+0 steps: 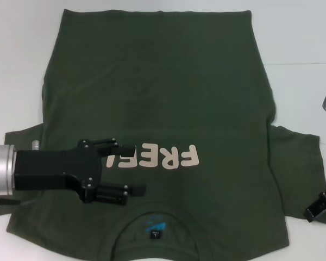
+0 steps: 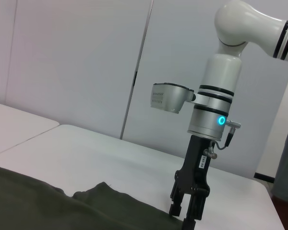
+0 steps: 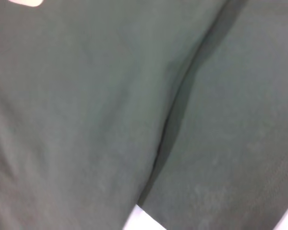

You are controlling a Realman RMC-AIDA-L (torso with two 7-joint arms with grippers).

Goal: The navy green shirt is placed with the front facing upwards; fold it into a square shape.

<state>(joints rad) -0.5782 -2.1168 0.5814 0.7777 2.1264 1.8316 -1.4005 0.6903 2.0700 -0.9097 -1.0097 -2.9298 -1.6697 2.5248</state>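
Over the near left part of the navy green shirt (image 1: 168, 98) we see our left gripper (image 1: 131, 168), reaching in from the left with its two fingers (image 1: 124, 147) spread wide apart and nothing between them; the far finger lies across the left end of the pale pink print (image 1: 165, 157), and we cannot tell whether either finger touches the cloth. At the near right, our right gripper (image 2: 186, 211) stands upright with its tips down at the edge of the right sleeve (image 1: 301, 163); its fingers are well apart, so they do not pinch cloth. On the white table (image 1: 299, 38) the shirt lies flat, front up, collar label (image 1: 155, 232) nearest us and hem at the far side, both sleeves spread outward.
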